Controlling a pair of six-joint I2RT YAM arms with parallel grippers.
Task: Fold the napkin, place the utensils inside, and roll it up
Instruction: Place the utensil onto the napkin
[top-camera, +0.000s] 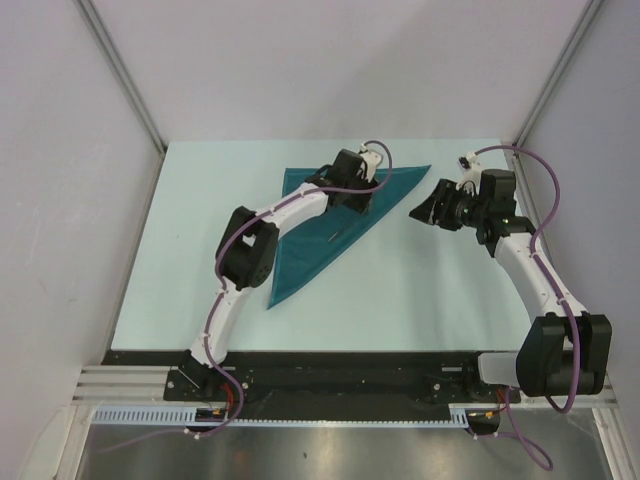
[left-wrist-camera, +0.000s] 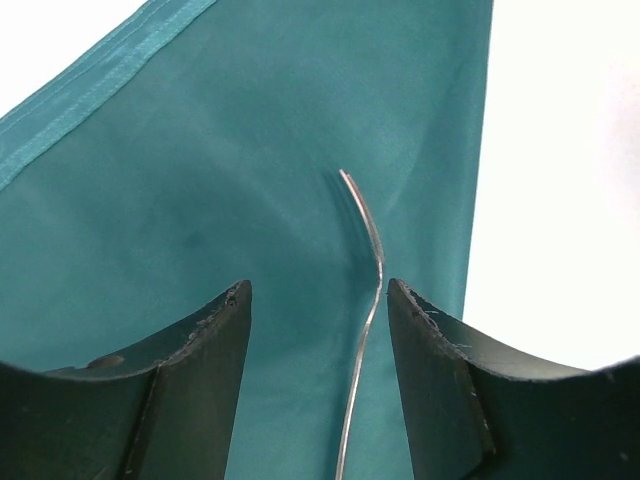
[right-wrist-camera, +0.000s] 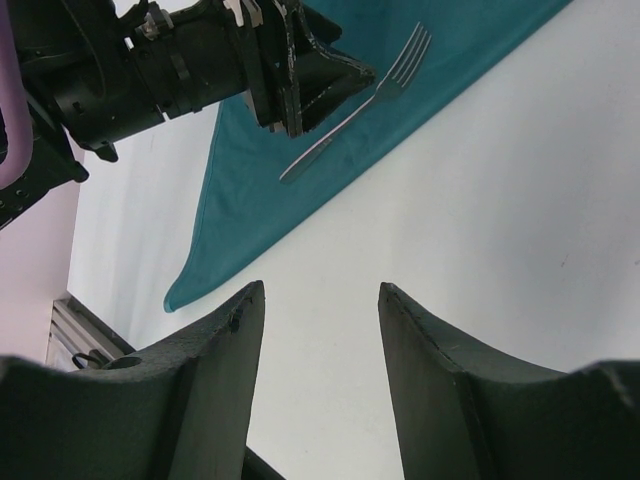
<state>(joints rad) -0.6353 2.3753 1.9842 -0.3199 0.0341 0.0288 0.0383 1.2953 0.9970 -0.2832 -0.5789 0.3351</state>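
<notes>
The dark teal napkin (top-camera: 310, 240) lies folded into a triangle on the table, its long point toward the near left. A metal fork (right-wrist-camera: 360, 100) lies on its far right part. My left gripper (top-camera: 358, 200) is open and low over the napkin (left-wrist-camera: 200, 200), its jaws on either side of the fork's handle (left-wrist-camera: 365, 310); the handle is nearer the right finger (left-wrist-camera: 430, 360) and apart from it. My right gripper (top-camera: 425, 212) is open and empty, in front of the napkin's right corner, over bare table (right-wrist-camera: 320, 286). No other utensil shows.
The pale table (top-camera: 420, 300) is enclosed by white walls at the back and both sides. A black strip and metal rail (top-camera: 330, 370) run along the near edge by the arm bases. The left arm (right-wrist-camera: 150, 70) fills the right wrist view's upper left.
</notes>
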